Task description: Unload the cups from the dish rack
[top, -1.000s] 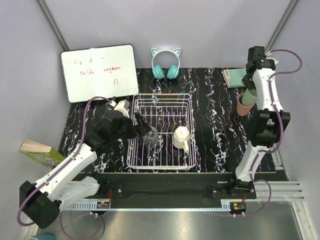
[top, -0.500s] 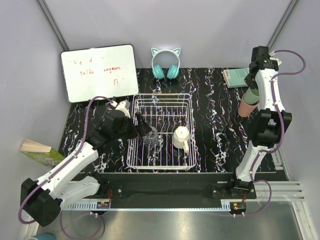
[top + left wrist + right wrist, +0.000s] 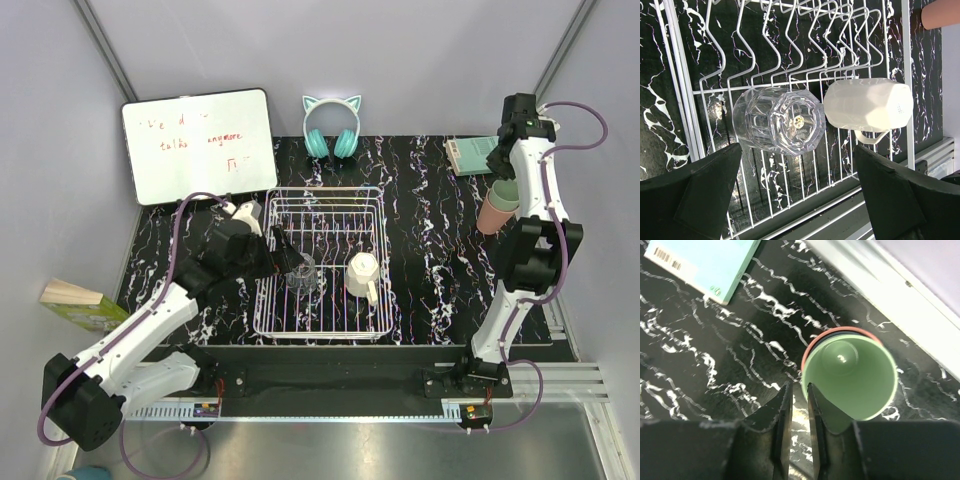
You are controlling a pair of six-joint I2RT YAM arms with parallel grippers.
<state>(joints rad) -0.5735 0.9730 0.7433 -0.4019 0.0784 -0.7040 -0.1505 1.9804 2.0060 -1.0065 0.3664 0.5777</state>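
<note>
The white wire dish rack [image 3: 268,300] stands mid-table and fills the left wrist view [image 3: 685,100]. In it are a clear glass [image 3: 300,273] [image 3: 780,120] and a cream-white mug [image 3: 362,272] [image 3: 867,105] with its handle toward the near side. My left gripper [image 3: 284,258] [image 3: 800,200] is open, with its fingers wide apart just short of the glass. My right gripper [image 3: 508,180] [image 3: 799,410] is opening at the rim of the sage-green cup [image 3: 504,190] [image 3: 850,377], which sits inside the salmon-pink cup [image 3: 492,216] [image 3: 840,330] at the far right. The light blue cup just shows at the bottom-left edge of the top view.
A whiteboard [image 3: 198,143] leans at the back left. Teal cat-ear headphones [image 3: 331,125] sit behind the rack. A teal book [image 3: 470,153] [image 3: 705,262] lies near the right gripper. A boxed item [image 3: 78,302] sits off the table's left edge. The table's right edge [image 3: 900,295] runs close to the cups.
My right gripper has moved the green cup slightly right and down, from tilted above the pink cup to nested in it. The left arm has barely moved.
</note>
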